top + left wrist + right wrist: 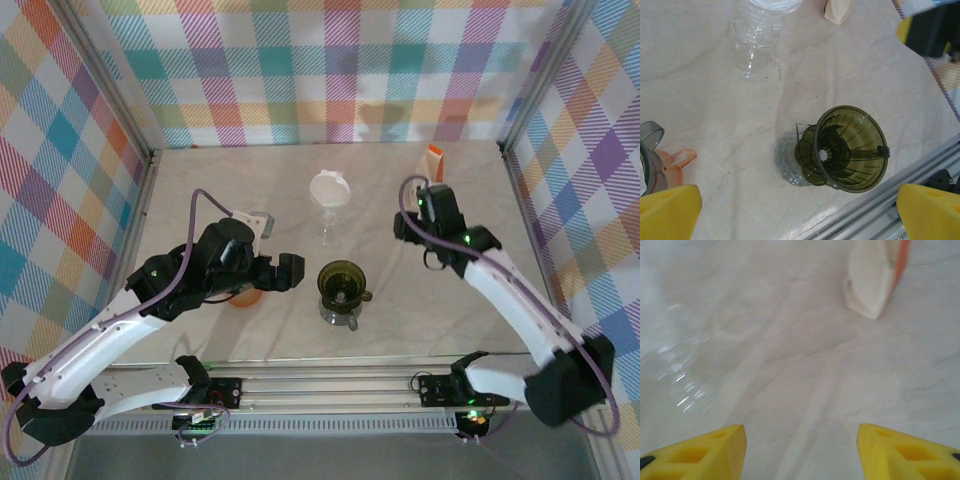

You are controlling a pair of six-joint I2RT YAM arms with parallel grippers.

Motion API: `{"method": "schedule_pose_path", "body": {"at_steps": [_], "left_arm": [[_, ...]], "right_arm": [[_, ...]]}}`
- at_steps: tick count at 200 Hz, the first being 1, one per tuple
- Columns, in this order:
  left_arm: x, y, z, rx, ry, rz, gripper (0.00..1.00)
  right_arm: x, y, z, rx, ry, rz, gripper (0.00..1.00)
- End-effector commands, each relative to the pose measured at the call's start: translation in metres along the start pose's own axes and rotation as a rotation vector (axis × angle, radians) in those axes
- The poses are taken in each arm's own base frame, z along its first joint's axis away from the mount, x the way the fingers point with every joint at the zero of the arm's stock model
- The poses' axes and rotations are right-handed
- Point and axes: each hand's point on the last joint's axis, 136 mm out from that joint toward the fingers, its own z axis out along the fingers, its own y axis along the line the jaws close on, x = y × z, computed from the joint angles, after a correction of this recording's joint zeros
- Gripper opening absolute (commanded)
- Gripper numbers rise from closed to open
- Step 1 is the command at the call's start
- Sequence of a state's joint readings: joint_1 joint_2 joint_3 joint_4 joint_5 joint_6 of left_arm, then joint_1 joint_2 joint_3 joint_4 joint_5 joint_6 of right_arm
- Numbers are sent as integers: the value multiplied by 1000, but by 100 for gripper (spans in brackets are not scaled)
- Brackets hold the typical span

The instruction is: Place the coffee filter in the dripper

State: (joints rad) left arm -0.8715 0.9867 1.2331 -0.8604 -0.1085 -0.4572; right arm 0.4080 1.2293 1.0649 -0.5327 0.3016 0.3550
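Observation:
The dark green dripper (341,283) stands on a clear glass base near the table's front middle. In the left wrist view the dripper (850,148) shows an empty ribbed cone. A pale paper coffee filter (434,161) stands by an orange holder at the back right, and it appears as a whitish filter (867,282) in the right wrist view. My right gripper (428,190) (801,429) is open just short of the filter, nothing between its fingers. Left of the dripper, my left gripper (283,270) (797,196) is wide open and holds nothing.
A clear glass carafe (329,222) with a white round top (329,188) stands behind the dripper. An orange cup (245,296) sits under my left arm. Checked walls close in the table, and a metal rail (330,385) runs along the front edge.

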Motion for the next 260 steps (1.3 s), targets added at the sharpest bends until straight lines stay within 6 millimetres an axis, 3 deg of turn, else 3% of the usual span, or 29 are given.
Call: {"method": "schedule_pose_path", "body": {"at_steps": [1,65,110,173,260], "left_arm": [[-3,-6,-3,52,-24,-26,100],[0,-12,-3,94,-18,-30,100],[0,-12,-1,89,-13,-16,100],[0,-14,3,93,-4,-6,100],[-2,-17,4,94,0,-6,100]], "right_arm": [[-35,-9,29,16,-29,47,58],[-92,-21,115,141,37,17,49],[-106,-51,160,278,79,-6,44],[-121,-75,192,351,75,-43,43],[-111,-86,221,419,112,-137,38]]}}
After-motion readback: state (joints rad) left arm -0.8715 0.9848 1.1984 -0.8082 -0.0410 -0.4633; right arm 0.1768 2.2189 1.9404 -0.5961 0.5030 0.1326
